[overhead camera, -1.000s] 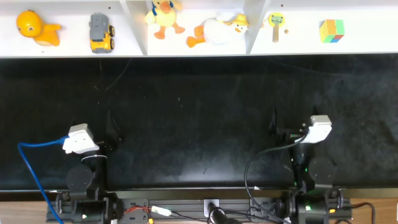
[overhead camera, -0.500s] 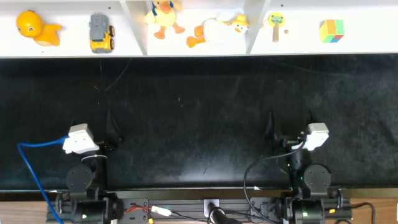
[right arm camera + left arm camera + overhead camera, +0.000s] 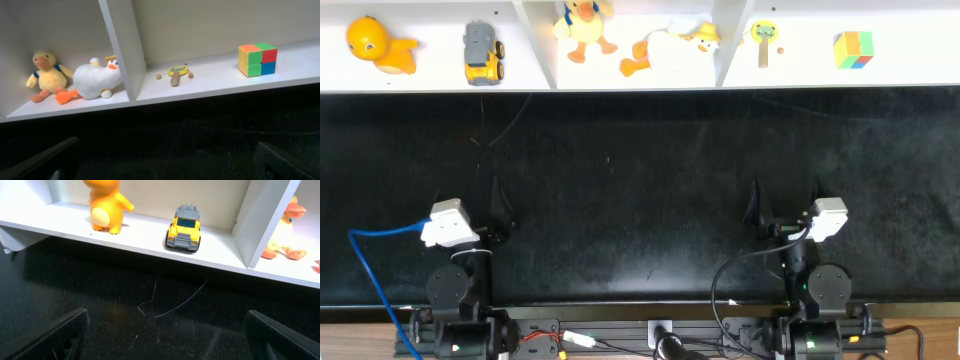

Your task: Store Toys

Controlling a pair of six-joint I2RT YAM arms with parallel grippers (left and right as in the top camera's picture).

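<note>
A wide stretch of black counter (image 3: 640,170) separates the white shelf (image 3: 430,82), along the far edge, from the left gripper (image 3: 167,325) and right gripper (image 3: 167,150) at the near edge, both released with jaws spread. The shelf holds the toys: orange dinosaur (image 3: 378,42) and yellow truck (image 3: 483,52) left; yellow plush duck (image 3: 584,28) and white plush duck (image 3: 665,50) centre; wooden rattle (image 3: 764,40) and colour cube (image 3: 853,49) right.

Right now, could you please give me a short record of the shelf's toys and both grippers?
Left compartment: orange dinosaur, yellow truck
Middle compartment: yellow plush duck, white plush duck
Right compartment: wooden rattle, colour cube
Left gripper: open, empty, above black table
Right gripper: open, empty, above black table
</note>
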